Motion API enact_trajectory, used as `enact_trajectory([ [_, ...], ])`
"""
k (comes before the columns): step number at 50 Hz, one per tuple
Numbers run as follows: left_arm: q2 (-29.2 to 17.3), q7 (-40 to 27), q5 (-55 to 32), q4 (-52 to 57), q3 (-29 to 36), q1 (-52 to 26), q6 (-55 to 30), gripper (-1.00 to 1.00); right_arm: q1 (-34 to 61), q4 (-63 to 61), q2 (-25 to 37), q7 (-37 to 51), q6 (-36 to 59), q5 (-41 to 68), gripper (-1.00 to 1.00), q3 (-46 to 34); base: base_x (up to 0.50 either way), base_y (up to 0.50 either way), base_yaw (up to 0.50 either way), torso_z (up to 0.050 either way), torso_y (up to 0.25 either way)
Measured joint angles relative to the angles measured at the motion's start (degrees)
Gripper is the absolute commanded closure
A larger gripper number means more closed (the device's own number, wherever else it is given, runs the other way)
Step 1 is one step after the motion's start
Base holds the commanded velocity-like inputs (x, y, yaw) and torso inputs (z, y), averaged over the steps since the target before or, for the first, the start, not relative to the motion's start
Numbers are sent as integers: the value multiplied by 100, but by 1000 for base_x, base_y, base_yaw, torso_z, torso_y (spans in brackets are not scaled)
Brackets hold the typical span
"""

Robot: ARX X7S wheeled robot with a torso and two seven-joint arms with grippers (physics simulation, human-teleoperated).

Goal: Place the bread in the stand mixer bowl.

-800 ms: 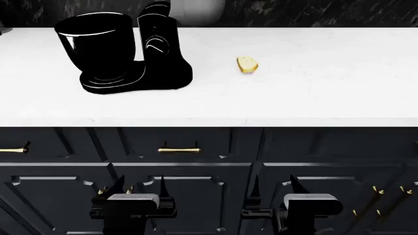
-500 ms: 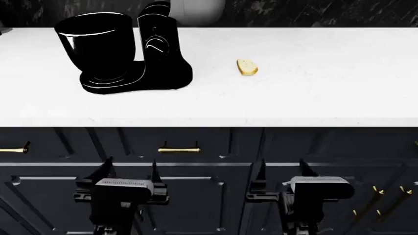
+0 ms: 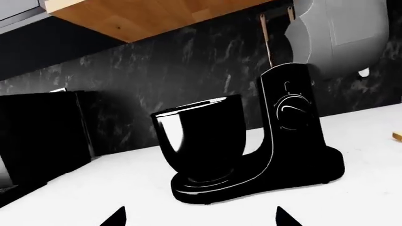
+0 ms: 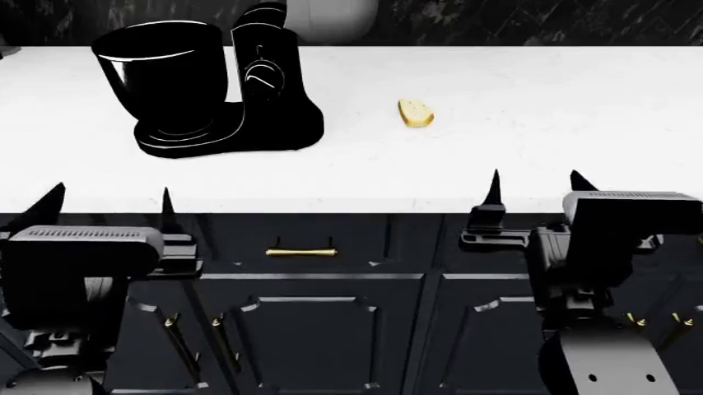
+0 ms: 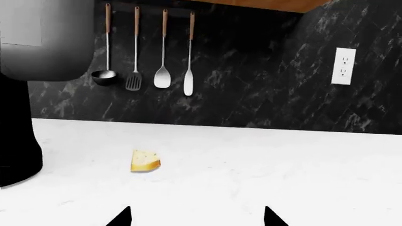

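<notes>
The bread (image 4: pixel 416 113), a small pale yellow slice, lies on the white counter right of the black stand mixer; it also shows in the right wrist view (image 5: pixel 145 161). The stand mixer bowl (image 4: pixel 160 76), glossy black with a thin bright rim, sits on the mixer's base at the counter's back left, and shows in the left wrist view (image 3: pixel 199 137). My left gripper (image 4: pixel 110 203) is open and empty at the counter's front edge, left. My right gripper (image 4: pixel 536 188) is open and empty at the front edge, right of the bread and well short of it.
The mixer's upright column with its round knob (image 4: pixel 263 76) stands between bowl and bread. The mixer's grey rounded head is raised on top of it. Several utensils (image 5: pixel 148 52) hang on the dark backsplash. A black appliance (image 3: pixel 37 136) stands left of the mixer. Dark cabinets with brass handles (image 4: pixel 300 250) lie below the counter.
Both grippers have risen from in front of the lower cabinet doors to the counter's front edge and spread apart sideways. The bread and mixer have not moved.
</notes>
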Motion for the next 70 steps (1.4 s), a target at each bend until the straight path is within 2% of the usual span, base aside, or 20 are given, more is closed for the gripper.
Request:
enact_trajectory([
  [6, -39, 295, 217, 648, -424, -189, -534, -100, 253, -193, 67, 4, 389, 64, -100, 35, 0, 0, 0, 0, 0],
  [15, 699, 2556, 2158, 1159, -1463, -1236, -651, -100, 557, -348, 86, -32, 800, 216, -100, 88, 111, 0, 0, 0, 0],
  [20, 900, 3386, 2752, 1291, -1923, -1620, -629, -100, 725, -374, 80, -78, 993, 332, -100, 110, 500, 0, 0, 0, 0],
  [25, 1021, 3866, 3078, 1371, -2228, -1830, -609, -100, 846, -375, 67, -111, 1112, 432, -100, 141, 500, 0, 0, 0, 0],
  [33, 1125, 4241, 3320, 1438, -2477, -1976, -605, -100, 940, -354, 46, -149, 1199, 565, -100, 195, 500, 0, 0, 0, 0],
  [47, 1189, 4475, 3407, 1478, -2648, -2056, -632, -100, 959, -286, 32, -178, 1177, 714, -100, 223, 500, 0, 0, 0, 0],
  [59, 1205, 4528, 3343, 1485, -2781, -2048, -628, -100, 477, 587, -27, -259, 296, 635, -100, 23, 0, 0, 0, 0, 1],
  [70, 1200, 4574, 3324, 1487, -2888, -2053, -624, -100, 300, 982, -39, -271, -96, 619, -100, -129, 0, 409, 0, 0, 0],
])
